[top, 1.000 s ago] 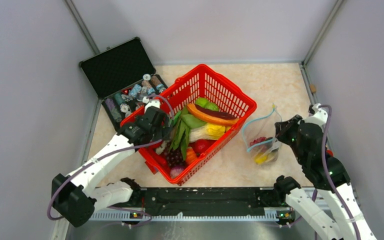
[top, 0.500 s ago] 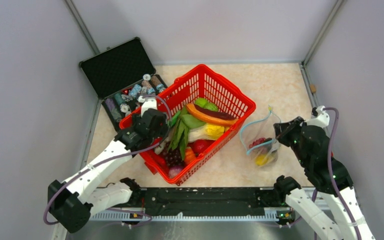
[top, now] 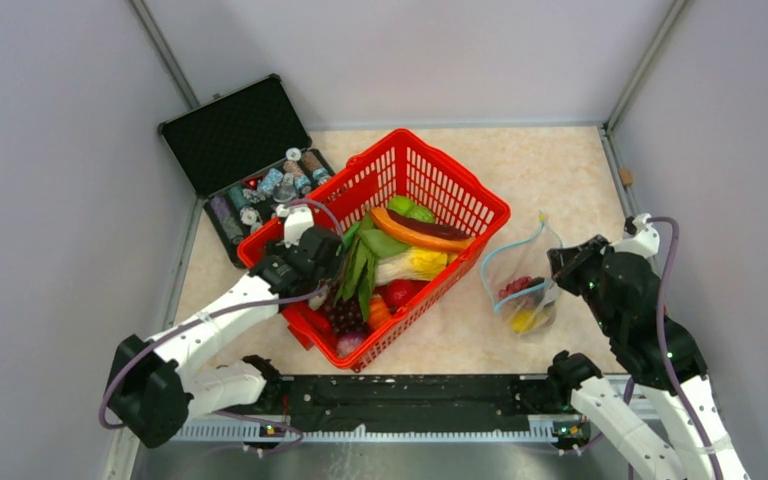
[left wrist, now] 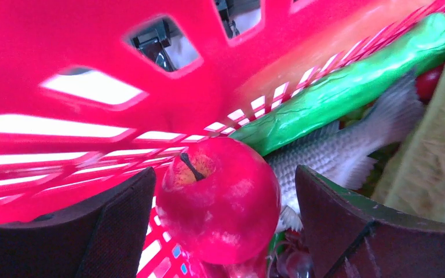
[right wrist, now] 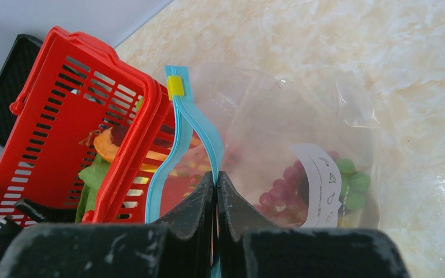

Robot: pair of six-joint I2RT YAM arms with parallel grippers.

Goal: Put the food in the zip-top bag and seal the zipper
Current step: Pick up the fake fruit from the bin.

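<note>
The red basket (top: pixel 460 190) holds toy food (top: pixel 405 262). My left gripper (top: pixel 322 278) is down in its near-left corner. In the left wrist view its jaws stand open on either side of a red apple (left wrist: pixel 220 200), with a gap on each side. A grey fish (left wrist: pixel 347 152) and a green vegetable (left wrist: pixel 347 87) lie behind it. The clear zip-top bag (top: pixel 522 288) stands right of the basket with grapes and other pieces inside. My right gripper (right wrist: pixel 215 179) is shut on one side of its light-blue zipper (right wrist: pixel 194 124); the mouth gapes open.
An open black case (top: pixel 250 160) of small bottles and spools lies at the back left. The basket's wall (left wrist: pixel 92 52) is close above and left of my left gripper. Grey walls close in on the left, right and back. The bag's white label (right wrist: pixel 323 185) faces the right wrist camera.
My left gripper has moved right and down into the basket's near-left corner. The basket has shifted slightly. The right gripper and bag have barely moved.
</note>
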